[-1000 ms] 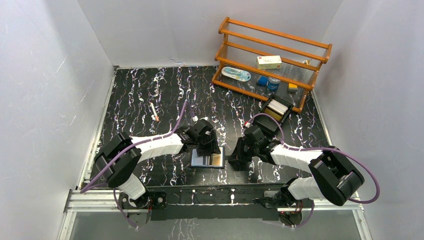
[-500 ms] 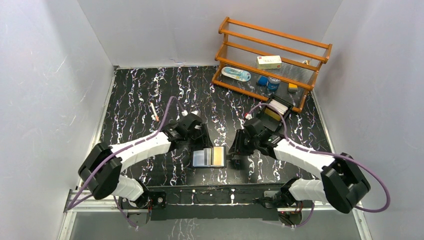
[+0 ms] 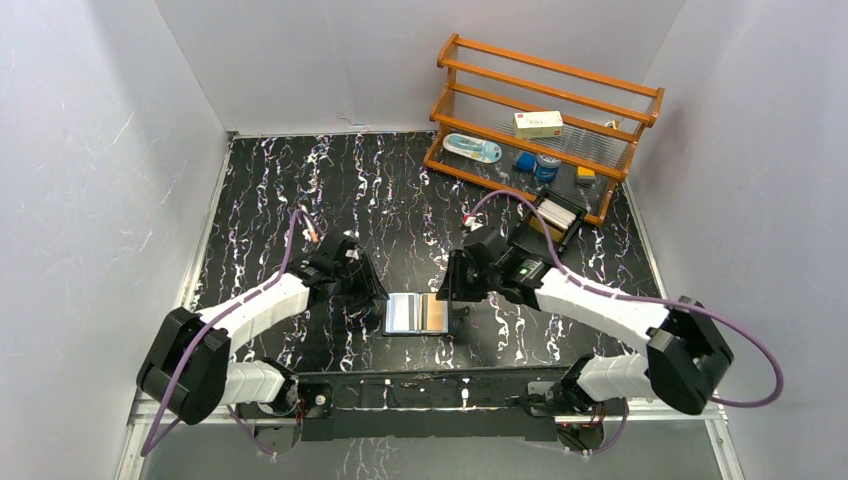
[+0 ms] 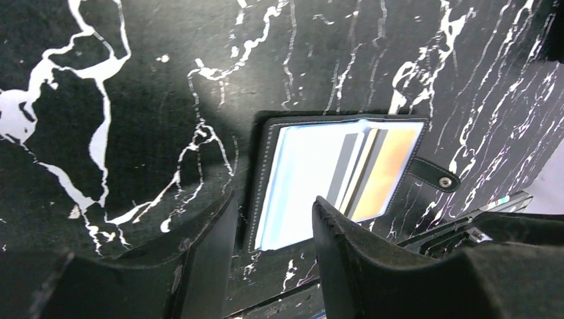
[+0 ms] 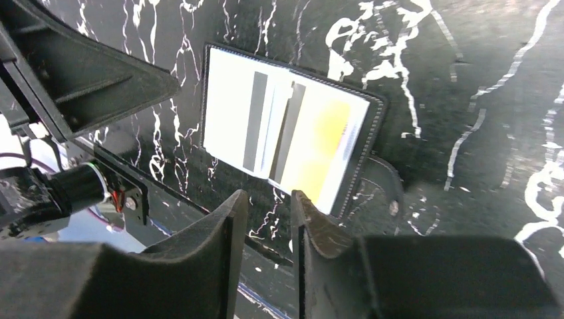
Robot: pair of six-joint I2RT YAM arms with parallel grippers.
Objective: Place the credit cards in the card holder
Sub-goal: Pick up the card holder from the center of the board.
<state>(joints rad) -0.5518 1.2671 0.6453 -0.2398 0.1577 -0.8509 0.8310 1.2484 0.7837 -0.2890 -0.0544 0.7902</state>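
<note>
Card holder (image 3: 418, 313) lies unfolded between left gripper (image 3: 366, 291) and right gripper (image 3: 451, 298).

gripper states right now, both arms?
Left gripper: open, holding nothing.
Right gripper: open by a narrow gap, holding nothing.

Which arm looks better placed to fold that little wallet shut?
Probably the right arm: the right gripper hangs close beside the edge of the card holder that carries the snap tab. The left gripper sits slightly off the opposite, plain edge.
</note>
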